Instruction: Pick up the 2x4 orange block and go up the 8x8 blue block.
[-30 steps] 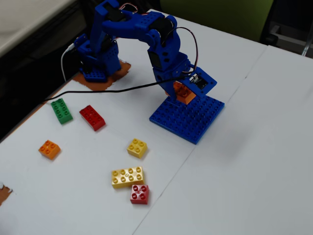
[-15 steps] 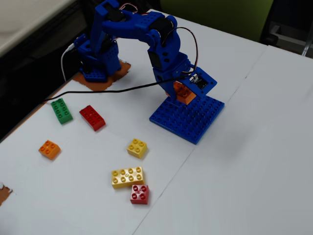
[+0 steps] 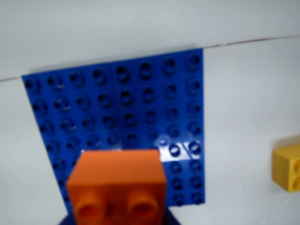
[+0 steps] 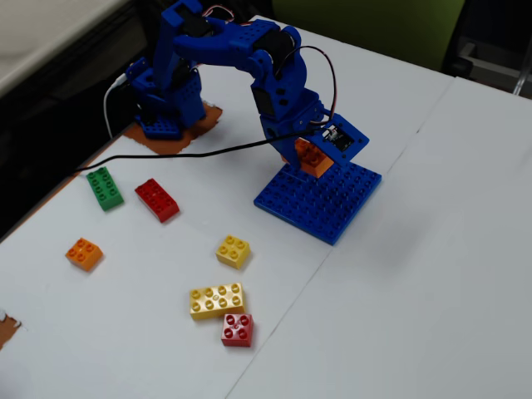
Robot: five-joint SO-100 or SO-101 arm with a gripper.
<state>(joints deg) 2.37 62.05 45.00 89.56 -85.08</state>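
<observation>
Wrist view puts the 2x4 orange block [image 3: 117, 187] at the bottom centre, two of its studs facing the lens, with the 8x8 blue block [image 3: 122, 117] spread flat on the white counter [image 3: 248, 93] beyond it. A yellow brick [image 3: 288, 168] pokes in at the right edge, well apart from the baseplate.

From the fixed view, the blue arm [image 4: 249, 58] reaches from its base at the far left down toward the middle of the counter [image 4: 432, 274]. Its gripper [image 4: 309, 155] is closed around the 2x4 orange block [image 4: 312, 158], holding it over the far corner of the 8x8 blue block [image 4: 324, 199]. Whether the brick touches the baseplate's studs or hangs just above them cannot be told.

Loose bricks lie to the near left of the baseplate, all apart from it: a green brick [image 4: 105, 188] and a red brick [image 4: 157, 200] side by side at the left, a small orange brick [image 4: 85, 253] nearer, a small yellow brick [image 4: 233, 251] in the middle, then a long yellow brick [image 4: 217, 301] just beside a small red brick [image 4: 238, 330] nearest the camera. A black cable [image 4: 183, 155] runs across the counter from the left edge toward the arm.
</observation>
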